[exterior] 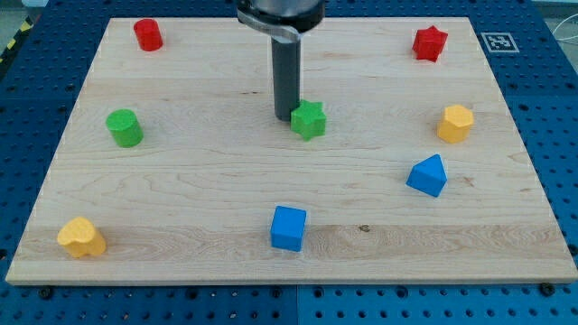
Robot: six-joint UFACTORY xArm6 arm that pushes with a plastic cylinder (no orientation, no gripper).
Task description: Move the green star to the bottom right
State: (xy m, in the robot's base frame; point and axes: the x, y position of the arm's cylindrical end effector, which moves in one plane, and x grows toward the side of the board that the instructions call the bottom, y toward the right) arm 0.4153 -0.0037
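Green star (309, 119) sits a little above the middle of the wooden bench (226, 190), with my tip (286, 116) just at its left side, touching or nearly so; I carry no jaws, only this dark rod. Outward lie a blue cube (288, 227), blue wedge-like block (427, 175), yellow hexagonal block (455, 123), red star (430, 43), red cylinder (148, 34), green cylinder (125, 127) and yellow block (81, 236). Beyond the bench's top right corner a black-and-white square marker (498, 41) shows no readable writing.

Tip (284, 116) just left of star (309, 119)
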